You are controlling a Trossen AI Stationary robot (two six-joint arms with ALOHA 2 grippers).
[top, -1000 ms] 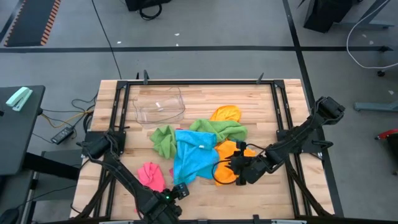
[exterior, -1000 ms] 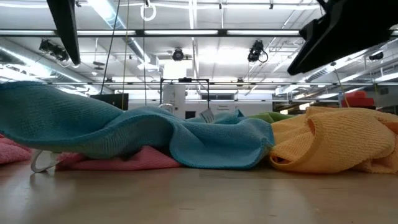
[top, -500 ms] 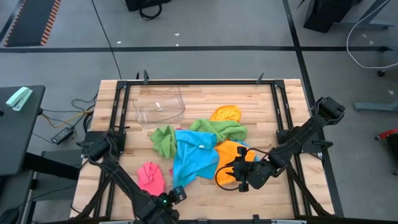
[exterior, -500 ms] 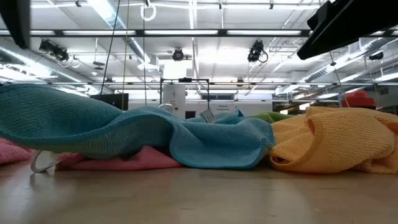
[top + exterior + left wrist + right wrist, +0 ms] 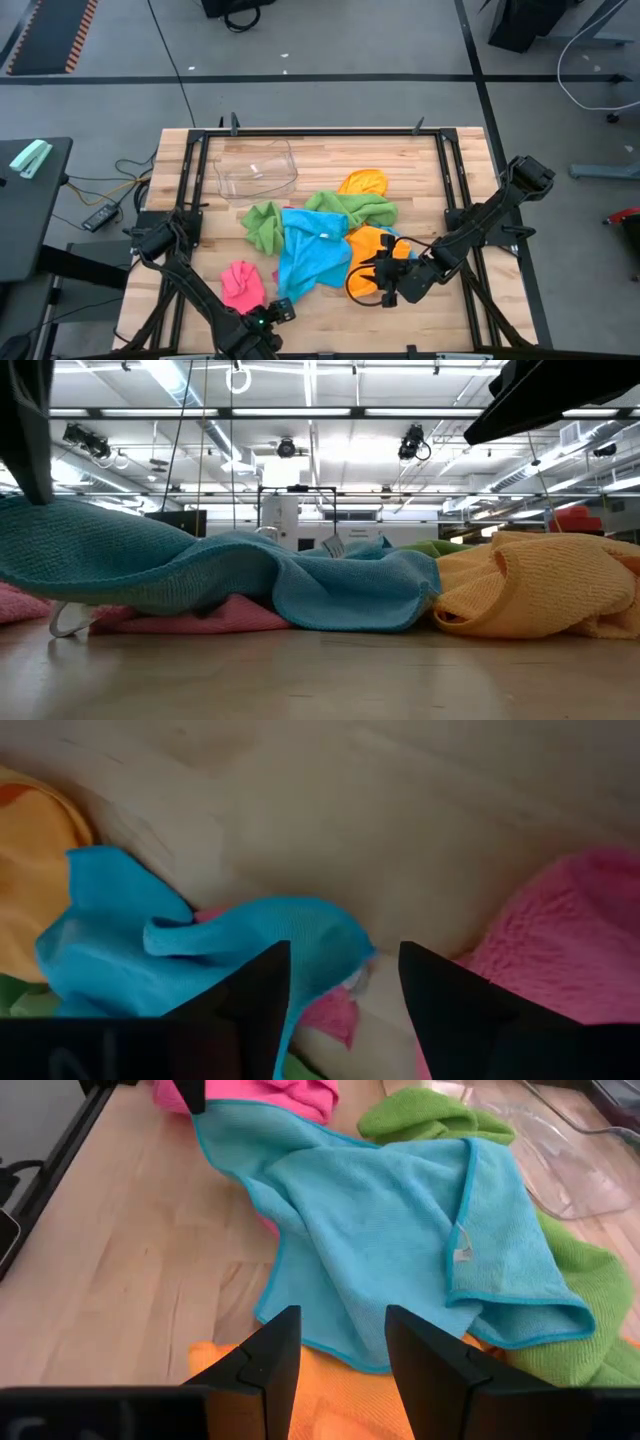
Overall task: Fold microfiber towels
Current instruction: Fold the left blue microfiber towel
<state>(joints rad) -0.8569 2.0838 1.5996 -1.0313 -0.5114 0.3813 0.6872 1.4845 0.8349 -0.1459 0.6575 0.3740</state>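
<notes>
From above, saw the sky blue towel (image 5: 312, 250) spread in the middle of the wooden table (image 5: 420, 170), over a green towel (image 5: 265, 225), with a second green towel (image 5: 362, 208) and an orange towel (image 5: 362, 183) behind it. Spotted the pink towel (image 5: 242, 284) apart near the front edge, the clear plastic tub (image 5: 257, 170) further back. Found the left gripper (image 5: 281, 308) at the blue towel's near corner, the right gripper (image 5: 378, 276) over another orange towel (image 5: 370, 248).

Down at table height, caught blue towel (image 5: 200, 570) draped over pink (image 5: 190, 620), orange towel (image 5: 540, 595) bunched beside it, touching.

Through the left wrist camera, showed the left gripper (image 5: 340, 990) with fingers (image 5: 260, 1000) parted, nothing between them, hovering just above the blue towel's corner (image 5: 250, 935) with pink fleece (image 5: 560, 940) alongside.

Through the right wrist camera, showed the right gripper (image 5: 340, 1350) with fingers (image 5: 275, 1355) spread and empty, above the orange towel (image 5: 340, 1400) where the blue towel's edge (image 5: 400, 1230) overlapped it.
</notes>
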